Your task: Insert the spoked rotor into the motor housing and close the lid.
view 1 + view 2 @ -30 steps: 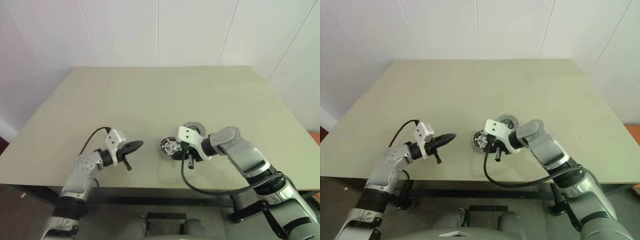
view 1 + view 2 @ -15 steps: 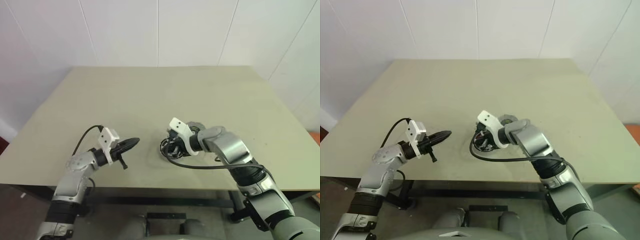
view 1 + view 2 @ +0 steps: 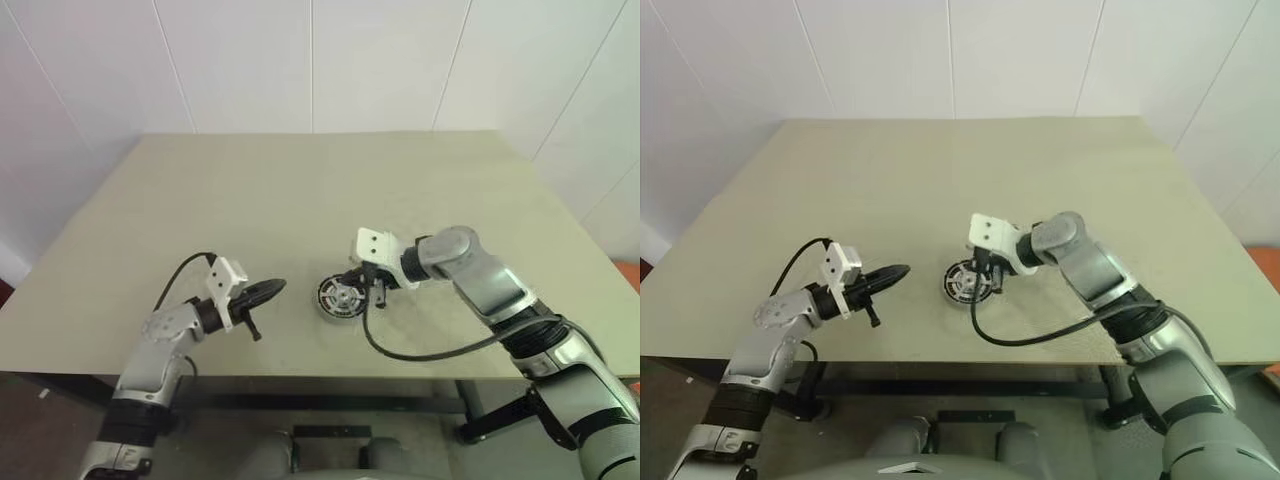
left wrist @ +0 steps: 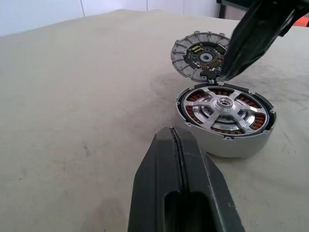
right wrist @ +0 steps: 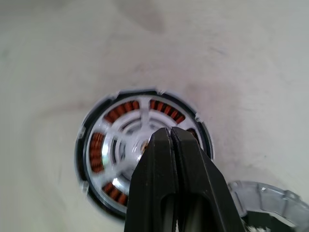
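The motor housing (image 4: 235, 141) rests on the table, and the spoked rotor (image 4: 224, 103) sits inside it, silver spokes over copper windings. Behind the housing the lid (image 4: 198, 53) stands tilted up on its edge, its inner face showing. My right gripper (image 4: 226, 75) is shut with nothing between its fingers, its tip at the lid's lower rim just above the housing's far side. From its own wrist view the right gripper (image 5: 170, 131) points down over the rotor (image 5: 120, 145), with the lid (image 5: 270, 203) beside it. My left gripper (image 3: 270, 291) is shut and empty, level, a short way left of the housing (image 3: 338, 297).
The beige table (image 3: 300, 190) stretches far back to a white panelled wall. Its front edge runs just below both arms. A black cable (image 3: 420, 352) loops from my right wrist over the table's front strip.
My right gripper has lifted off the housing, rolled and drawn back to the lid's edge. The left gripper has stayed put. The head view has shifted slightly.
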Controlling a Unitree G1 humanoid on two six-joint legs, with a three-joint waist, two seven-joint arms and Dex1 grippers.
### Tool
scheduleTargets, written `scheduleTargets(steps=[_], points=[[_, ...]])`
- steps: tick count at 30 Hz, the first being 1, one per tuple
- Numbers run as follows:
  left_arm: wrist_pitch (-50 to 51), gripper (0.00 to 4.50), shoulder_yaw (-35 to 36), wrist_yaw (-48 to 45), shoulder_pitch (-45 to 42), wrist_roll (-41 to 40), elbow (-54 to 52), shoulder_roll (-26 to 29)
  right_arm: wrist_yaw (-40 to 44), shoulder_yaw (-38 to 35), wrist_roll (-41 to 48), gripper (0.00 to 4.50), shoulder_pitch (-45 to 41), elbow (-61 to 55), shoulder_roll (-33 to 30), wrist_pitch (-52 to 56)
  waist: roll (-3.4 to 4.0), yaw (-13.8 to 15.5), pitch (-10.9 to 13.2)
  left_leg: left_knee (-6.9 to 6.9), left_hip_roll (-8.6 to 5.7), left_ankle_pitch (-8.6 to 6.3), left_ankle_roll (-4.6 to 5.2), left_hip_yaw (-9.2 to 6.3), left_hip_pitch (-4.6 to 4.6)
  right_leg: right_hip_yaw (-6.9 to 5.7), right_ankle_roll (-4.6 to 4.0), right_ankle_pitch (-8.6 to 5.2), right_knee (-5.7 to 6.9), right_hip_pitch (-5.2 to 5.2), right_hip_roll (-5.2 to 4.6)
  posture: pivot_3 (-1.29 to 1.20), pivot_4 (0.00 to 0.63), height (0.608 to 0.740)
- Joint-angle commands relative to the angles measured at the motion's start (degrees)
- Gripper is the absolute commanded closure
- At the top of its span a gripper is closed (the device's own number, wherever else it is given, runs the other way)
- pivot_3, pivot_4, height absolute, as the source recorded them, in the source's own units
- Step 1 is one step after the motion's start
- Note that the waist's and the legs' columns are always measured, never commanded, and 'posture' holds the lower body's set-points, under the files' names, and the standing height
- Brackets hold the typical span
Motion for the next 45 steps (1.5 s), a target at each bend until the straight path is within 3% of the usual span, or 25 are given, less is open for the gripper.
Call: scheduleTargets(steps=[1, 7, 10, 16, 30, 32, 36, 40, 45], points=[[-1.0, 4.50, -0.1, -0.2, -1.4, 0.0, -0.4, -0.1, 4.9, 0.2, -1.8, 4.47, -2.2, -0.3, -2.6, -6.4, 0.00, 0.0, 0.0, 0.00, 0.00, 0.00, 0.00, 0.00, 0.00, 0.00, 0.00, 0.00, 0.00, 0.00, 0.00, 0.00, 0.000, 0.740], [-1.2, 4.50, -0.1, -0.6, -1.3, 0.2, 0.1, -0.2, 11.8, 0.4, -2.7, 4.47, -2.1, -2.3, -5.8, -9.4, -0.01, 0.2, 0.0, 0.00, 0.04, 0.00, 0.00, -0.02, 0.00, 0.00, 0.00, 0.00, 0.00, 0.01, -0.02, 0.00, 0.000, 0.740], [-1.2, 4.50, -0.1, -0.6, -1.3, 0.4, 0.4, -0.2, 12.8, 0.2, -3.6, 3.84, -1.6, -2.6, -5.8, -9.5, -0.01, 0.2, 0.0, 0.00, 0.05, -0.01, -0.02, -0.03, 0.00, 0.01, -0.01, 0.00, 0.00, 0.01, -0.02, 0.00, 0.000, 0.740], [-1.1, 4.50, -0.2, -0.7, -1.1, 0.8, 0.7, -0.3, 10.8, 0.4, -6.0, 1.90, 0.1, -2.7, -4.4, -9.6, -0.01, 0.5, 0.0, 0.00, 0.05, -0.04, -0.07, -0.07, 0.00, 0.01, -0.01, 0.00, 0.00, 0.00, -0.03, 0.00, 0.000, 0.740], [-0.2, 4.50, -0.2, -0.5, -1.1, 1.1, 0.7, -0.3, 9.0, 1.1, -11.2, 1.90, 3.6, -0.8, -3.7, -11.5, -0.01, 0.5, 0.0, 0.01, 0.04, -0.04, -0.06, -0.06, -0.01, 0.01, -0.01, 0.00, 0.00, 0.00, -0.04, 0.00, 0.000, 0.740], [-0.2, 4.50, -0.3, -0.5, -1.1, 1.1, 0.7, -0.3, 8.8, 1.2, -11.8, 2.18, 3.9, -0.3, -3.7, -12.0, -0.01, 0.6, 0.0, 0.01, 0.04, -0.04, -0.06, -0.06, 0.00, 0.01, -0.01, 0.00, 0.00, 0.00, -0.04, 0.00, 0.000, 0.740], [0.1, 4.50, -0.3, -0.4, -1.0, 1.2, 0.6, -0.3, 8.8, 1.1, -11.7, 3.47, 5.0, -1.0, -3.2, -11.3, -0.02, 0.6, 0.0, 0.01, 0.04, -0.03, -0.05, -0.06, 0.02, 0.01, -0.01, 0.00, 0.00, 0.03, -0.03, 0.00, 0.000, 0.740], [0.2, 4.50, -0.3, -0.4, -1.1, 1.2, 0.7, -0.3, 7.6, 0.8, -12.3, 4.49, 5.2, -1.0, -2.6, -11.0, -0.04, 0.5, 0.0, 0.01, 0.04, -0.04, -0.07, -0.06, 0.11, 0.01, -0.01, 0.00, 0.00, 0.12, -0.02, 0.00, 0.000, 0.740], [0.1, 4.50, -0.4, -0.3, -1.2, 1.3, 0.8, -0.3, 7.9, -0.3, -11.3, 4.49, 4.8, -1.7, -2.3, -9.0, -0.05, 0.6, 0.0, 0.03, 0.04, -0.04, -0.07, -0.08, 0.14, 0.01, -0.01, 0.00, -0.01, 0.18, -0.05, 0.00, 0.000, 0.740]])
